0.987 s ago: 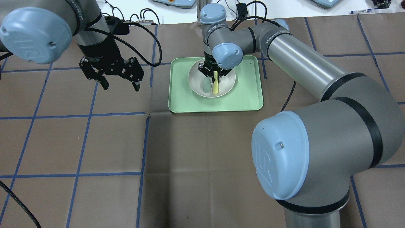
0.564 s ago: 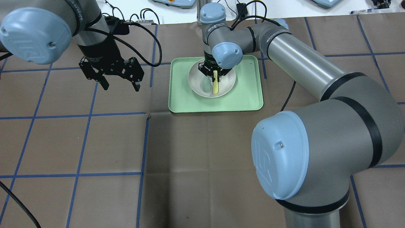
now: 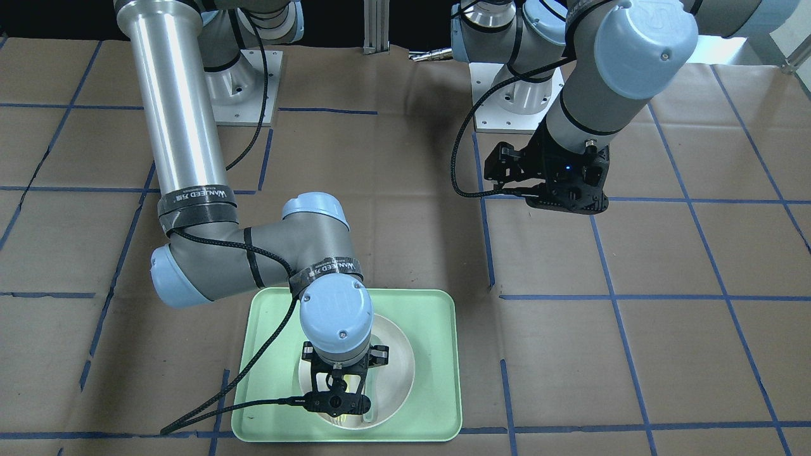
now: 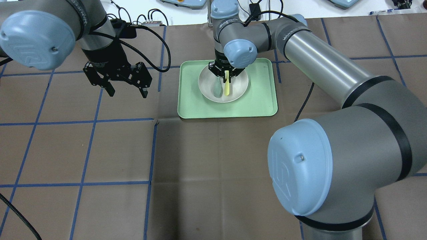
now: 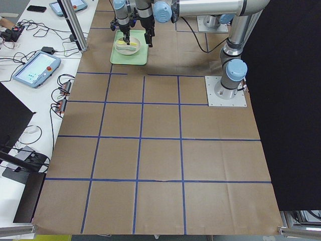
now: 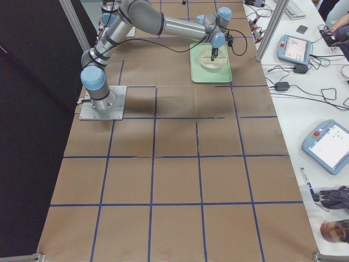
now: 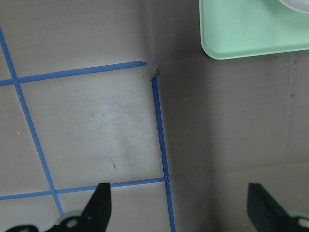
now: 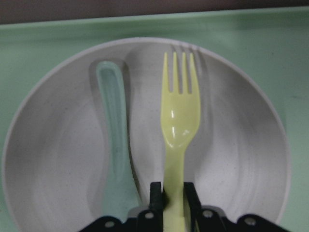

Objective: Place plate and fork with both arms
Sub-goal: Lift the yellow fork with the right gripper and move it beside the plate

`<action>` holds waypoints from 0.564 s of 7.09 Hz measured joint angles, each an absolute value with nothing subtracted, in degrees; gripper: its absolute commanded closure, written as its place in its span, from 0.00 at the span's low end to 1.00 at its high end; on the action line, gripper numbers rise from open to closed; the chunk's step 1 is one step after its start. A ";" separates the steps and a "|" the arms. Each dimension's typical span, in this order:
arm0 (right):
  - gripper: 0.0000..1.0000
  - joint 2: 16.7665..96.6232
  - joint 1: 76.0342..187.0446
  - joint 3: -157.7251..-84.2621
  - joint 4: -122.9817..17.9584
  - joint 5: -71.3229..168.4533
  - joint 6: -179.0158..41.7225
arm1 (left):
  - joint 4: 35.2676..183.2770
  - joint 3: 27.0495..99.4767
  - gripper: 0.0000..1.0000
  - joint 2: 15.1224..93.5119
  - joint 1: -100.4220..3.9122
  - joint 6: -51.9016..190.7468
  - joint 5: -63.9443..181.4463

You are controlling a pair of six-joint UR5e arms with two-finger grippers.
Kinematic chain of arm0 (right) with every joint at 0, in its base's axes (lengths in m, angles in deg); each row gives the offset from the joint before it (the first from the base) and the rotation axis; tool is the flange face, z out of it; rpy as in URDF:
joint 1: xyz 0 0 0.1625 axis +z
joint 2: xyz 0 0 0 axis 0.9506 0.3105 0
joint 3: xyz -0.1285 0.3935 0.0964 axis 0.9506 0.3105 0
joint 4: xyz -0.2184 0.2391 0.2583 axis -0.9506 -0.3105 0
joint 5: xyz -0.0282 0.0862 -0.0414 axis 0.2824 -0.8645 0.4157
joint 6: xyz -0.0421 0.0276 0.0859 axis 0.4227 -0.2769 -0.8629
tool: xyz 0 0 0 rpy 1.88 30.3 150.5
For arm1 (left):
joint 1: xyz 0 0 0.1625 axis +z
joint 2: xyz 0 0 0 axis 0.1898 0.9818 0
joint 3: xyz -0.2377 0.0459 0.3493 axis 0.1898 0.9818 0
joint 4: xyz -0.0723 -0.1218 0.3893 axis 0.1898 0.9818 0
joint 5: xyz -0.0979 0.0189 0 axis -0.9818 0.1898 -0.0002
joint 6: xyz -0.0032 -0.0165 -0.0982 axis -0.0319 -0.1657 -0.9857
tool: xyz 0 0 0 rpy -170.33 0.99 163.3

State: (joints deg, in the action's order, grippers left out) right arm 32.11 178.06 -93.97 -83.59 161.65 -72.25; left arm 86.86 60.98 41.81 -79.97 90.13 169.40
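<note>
The off-white plate [image 4: 238, 90] sits on the mint-green tray [image 4: 260, 100]. My right gripper [image 4: 227, 77] is over the plate's middle, shut on the handle of the light-yellow fork [image 4: 227, 88]. In the right wrist view the fork [image 8: 179, 116] hangs just above the plate [image 8: 231, 159] with its tines pointing away, gripped between the fingers [image 8: 155, 195]. My left gripper [image 4: 127, 92] is open and empty above the table, left of the tray. In the left wrist view its fingers [image 7: 99, 208] stand wide apart over blue tape lines.
A grey-green spoon [image 8: 113, 125] lies in the plate, left of the fork. The tray's corner [image 7: 241, 34] shows in the left wrist view. Brown paper with a blue tape grid covers the table. Cables and tablets lie beyond its far edge.
My right gripper has risen a little with the fork, which now sits slightly higher over the plate. The left gripper has barely shifted.
</note>
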 measured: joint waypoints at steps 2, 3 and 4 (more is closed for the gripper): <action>1.00 34.75 177.65 -93.86 -80.39 161.37 -72.20 | 86.86 60.98 0.00 41.76 -79.94 90.13 169.40; 1.00 35.54 177.10 -94.13 -79.72 161.51 -71.86 | 86.86 61.00 0.00 41.75 -79.94 90.13 169.41; 1.00 35.88 176.01 -94.39 -79.40 161.76 -71.15 | 86.86 61.09 0.00 41.73 -79.95 90.13 169.40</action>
